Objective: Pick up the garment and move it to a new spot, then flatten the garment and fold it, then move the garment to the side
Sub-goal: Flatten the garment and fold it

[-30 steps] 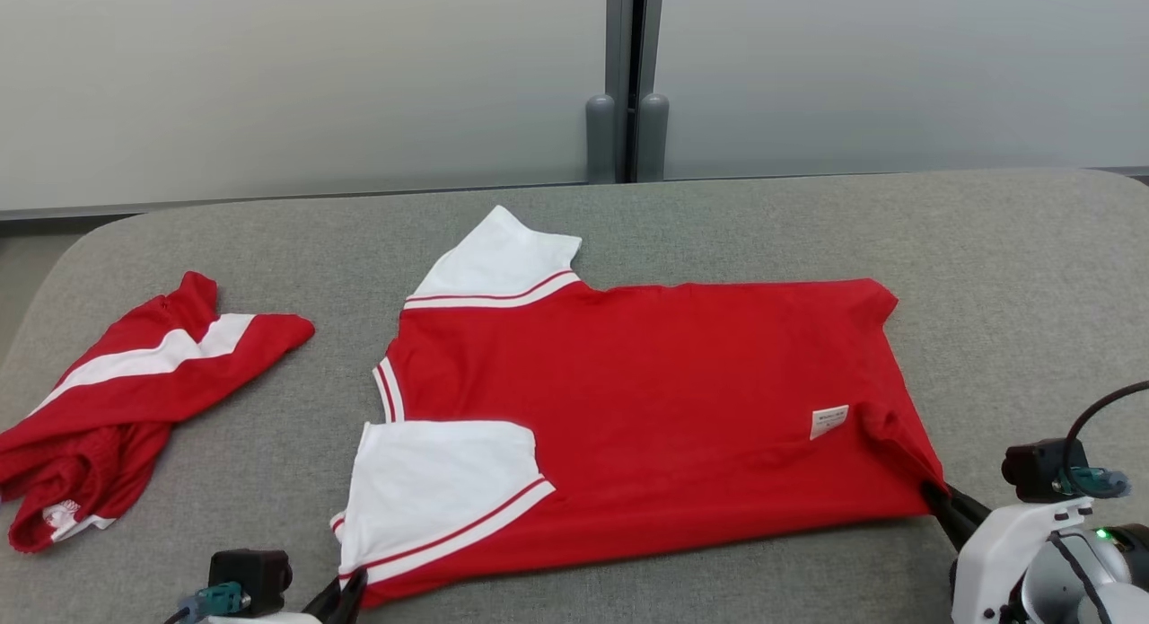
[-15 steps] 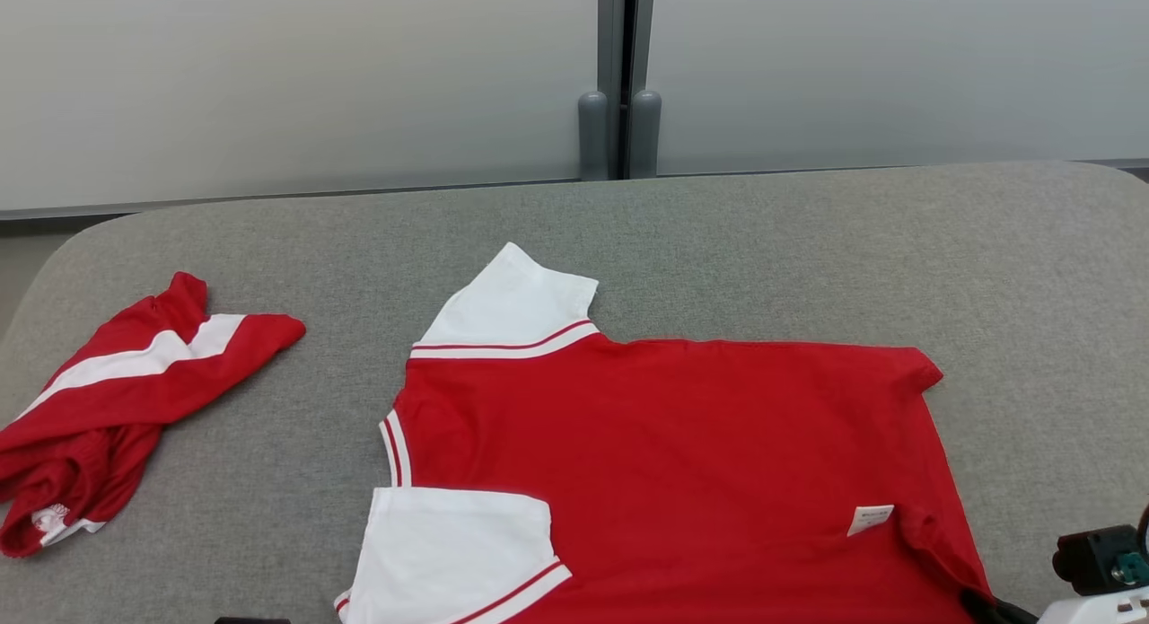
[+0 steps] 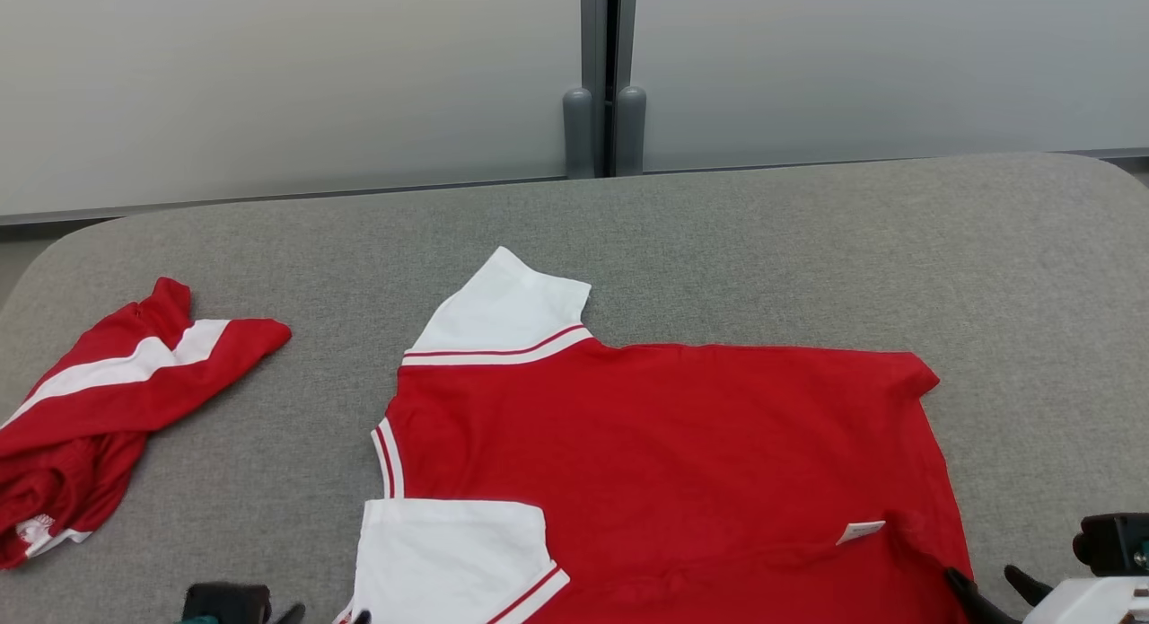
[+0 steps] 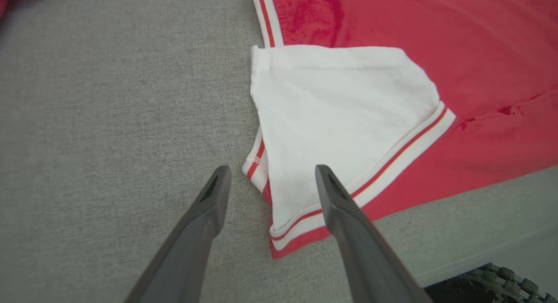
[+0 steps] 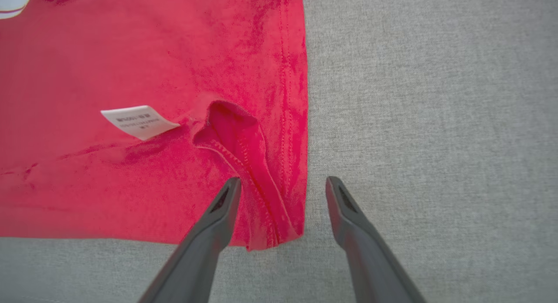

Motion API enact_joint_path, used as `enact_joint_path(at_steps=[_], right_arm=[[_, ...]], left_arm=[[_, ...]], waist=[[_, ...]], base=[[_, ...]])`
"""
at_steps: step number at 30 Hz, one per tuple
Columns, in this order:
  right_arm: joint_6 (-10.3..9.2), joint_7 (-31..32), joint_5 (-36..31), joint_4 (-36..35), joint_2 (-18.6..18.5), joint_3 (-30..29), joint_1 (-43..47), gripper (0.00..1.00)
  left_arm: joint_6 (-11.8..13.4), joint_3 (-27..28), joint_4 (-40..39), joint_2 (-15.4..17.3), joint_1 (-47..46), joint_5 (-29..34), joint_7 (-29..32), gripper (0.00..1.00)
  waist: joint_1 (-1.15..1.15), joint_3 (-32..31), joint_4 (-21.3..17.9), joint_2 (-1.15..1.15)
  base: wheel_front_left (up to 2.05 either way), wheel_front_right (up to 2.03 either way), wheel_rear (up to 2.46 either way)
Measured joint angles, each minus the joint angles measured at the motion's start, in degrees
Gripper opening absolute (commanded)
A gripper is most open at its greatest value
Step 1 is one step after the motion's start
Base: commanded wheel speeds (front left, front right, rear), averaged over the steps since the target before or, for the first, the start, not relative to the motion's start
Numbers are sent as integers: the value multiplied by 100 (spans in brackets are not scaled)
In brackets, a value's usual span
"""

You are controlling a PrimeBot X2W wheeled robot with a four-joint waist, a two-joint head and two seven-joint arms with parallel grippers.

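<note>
Both L fingers [image 4: 207, 216], R fingers [image 5: 220, 216] spread wide, empty; garment [image 3: 664, 444] corners between.

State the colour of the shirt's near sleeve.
The sleeve is white, with a thin red stripe along one edge; the left wrist view shows it best.

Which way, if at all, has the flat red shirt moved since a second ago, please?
Yes. The red shirt slid toward the robot and slightly right, away from the crumpled garment and the grey posts.
</note>
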Motion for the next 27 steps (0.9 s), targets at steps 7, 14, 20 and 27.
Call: enact_joint_path(at_steps=[7, 14, 20, 27], right_arm=[[-1, -226, 379, -431, 33, -82, -243, 100], [-1, -544, 171, -121, 223, -216, -1085, 100], [-1, -651, 108, 494, 227, -267, -1975, 100], [-1, -608, 263, 1152, 175, 46, -2970, 100]], left_arm=[[-77, 136, -353, 311, -805, 544, -62, 100], [-621, 99, -33, 309, -1907, 705, 438, 100], [-1399, 140, 666, 118, -3028, 511, 861, 100], [-2250, 82, 1719, -307, -4252, 185, 1503, 100]], waist=[[0, 53, -41, 0], [0, 347, -179, 0], [0, 780, -286, 0], [0, 1342, -371, 0]], base=[[0, 0, 0], [0, 0, 0], [0, 0, 0], [0, 0, 0]])
